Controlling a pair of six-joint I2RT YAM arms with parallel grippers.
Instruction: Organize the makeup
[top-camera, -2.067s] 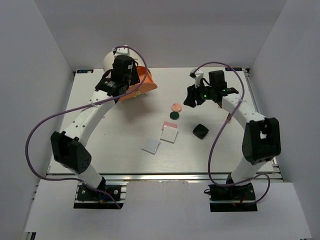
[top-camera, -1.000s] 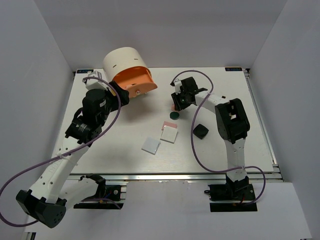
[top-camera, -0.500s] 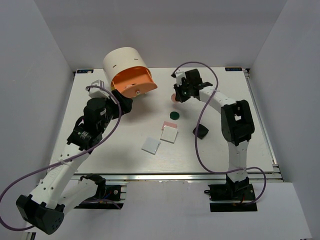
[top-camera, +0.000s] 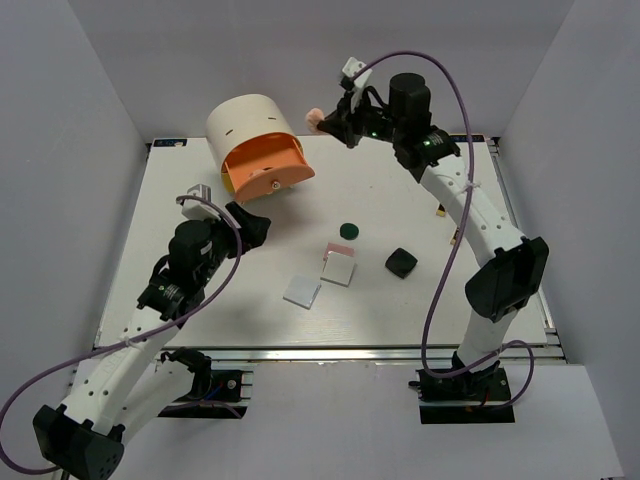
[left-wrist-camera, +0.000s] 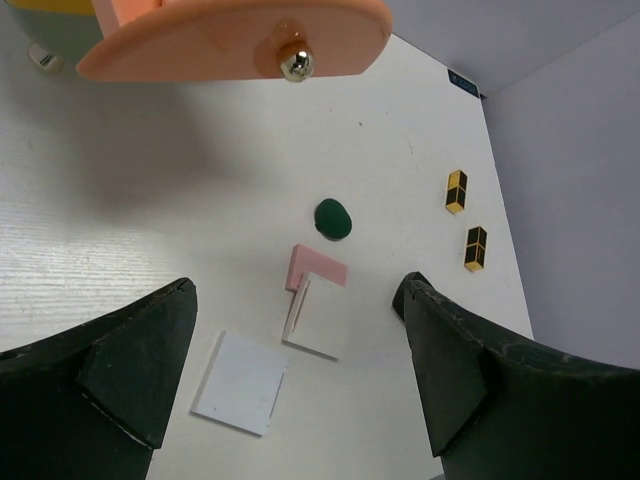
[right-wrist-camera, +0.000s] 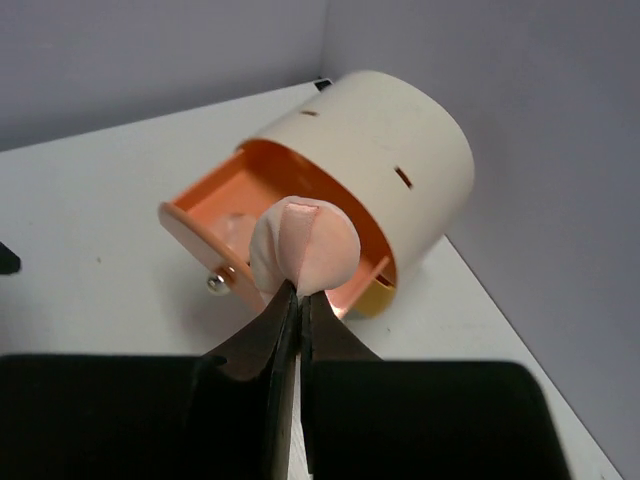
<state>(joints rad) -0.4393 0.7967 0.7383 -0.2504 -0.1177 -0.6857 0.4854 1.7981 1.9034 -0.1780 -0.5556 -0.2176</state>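
- Makeup was spread out on the white table (top-camera: 200, 280), and one piece was held up in the air.
- The right gripper (right-wrist-camera: 297, 290) was shut tight on a coppery-pink disc (right-wrist-camera: 305, 245), which was pinched by its bottom edge.
- The disc was held up high near the cream cylinder (top-camera: 245, 120), in front of its pulled-out orange drawer (right-wrist-camera: 215, 205).
- The left gripper (top-camera: 252, 226) was opened wide, and nothing was held in it. It was kept well above the table, just in front of the drawer.
- A dark green disc (top-camera: 347, 230) was left flat near the middle of the table.
- A pink square (top-camera: 332, 248) was seen just below it, and a white square (top-camera: 339, 270) was laid partly over the pink one.
- A second white square (top-camera: 302, 291) was left by itself, a little nearer the arms.
- A black compact (top-camera: 401, 262) was placed to the right of the squares.
- Two black-gold sticks (left-wrist-camera: 455, 191) were seen close to the right edge of the table, a little apart from each other.
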